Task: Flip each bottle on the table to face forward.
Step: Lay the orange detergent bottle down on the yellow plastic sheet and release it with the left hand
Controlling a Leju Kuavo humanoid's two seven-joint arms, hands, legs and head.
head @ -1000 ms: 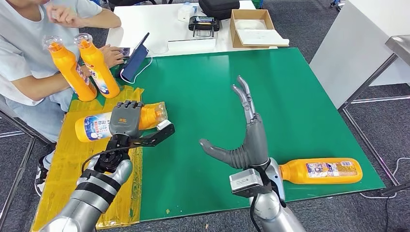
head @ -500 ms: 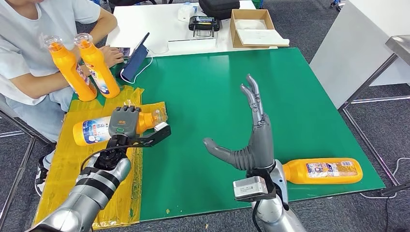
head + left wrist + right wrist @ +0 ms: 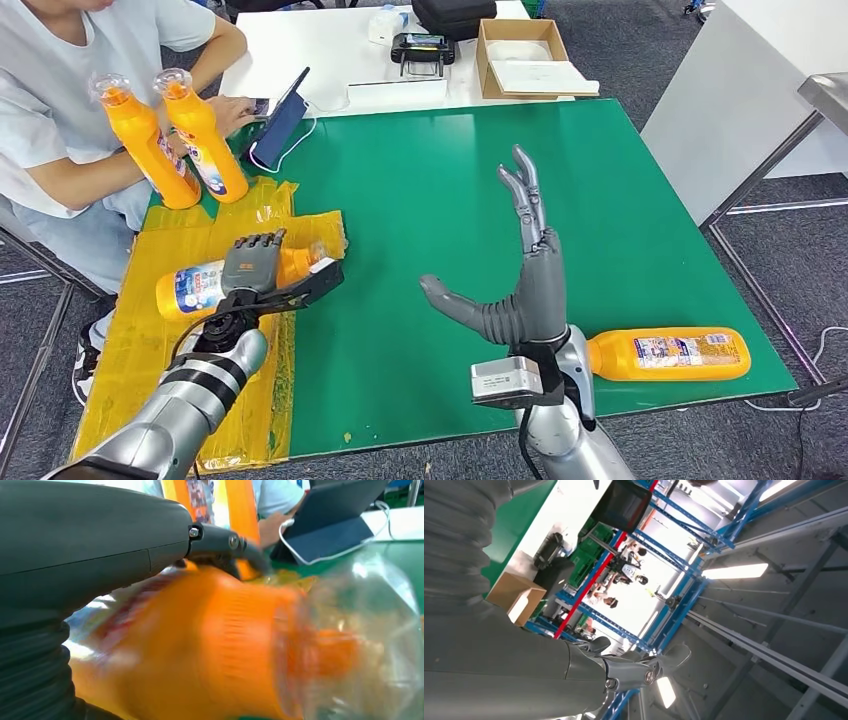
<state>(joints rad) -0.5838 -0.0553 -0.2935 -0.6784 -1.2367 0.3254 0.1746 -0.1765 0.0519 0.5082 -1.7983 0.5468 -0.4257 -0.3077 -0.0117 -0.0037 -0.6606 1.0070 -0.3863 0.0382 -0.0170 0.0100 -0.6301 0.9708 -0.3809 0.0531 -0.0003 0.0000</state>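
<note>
Lying on its side on the yellow sheet (image 3: 150,330) at the green table's (image 3: 640,220) left edge, an orange bottle (image 3: 195,287) with a blue and white label is gripped around its middle by the left hand (image 3: 250,265), whose fingers are wrapped over the top of it; its clear cap is turned toward the table's centre. In the left wrist view the same bottle (image 3: 200,645) is seen blurred, pressed against the hand (image 3: 90,545). The right hand (image 3: 520,290) is held upright above the green surface, fingers straight and apart, thumb out to the side, nothing in it. Just behind its wrist a second orange bottle (image 3: 668,354) is laid on its side near the table's front right edge. Two more orange bottles (image 3: 172,140) are stood upright at the far left corner, beside a seated person (image 3: 60,110). A tablet (image 3: 278,128) is placed at the green table's far left edge, and a cardboard box (image 3: 525,58) on the white table (image 3: 320,50) beyond.
</note>
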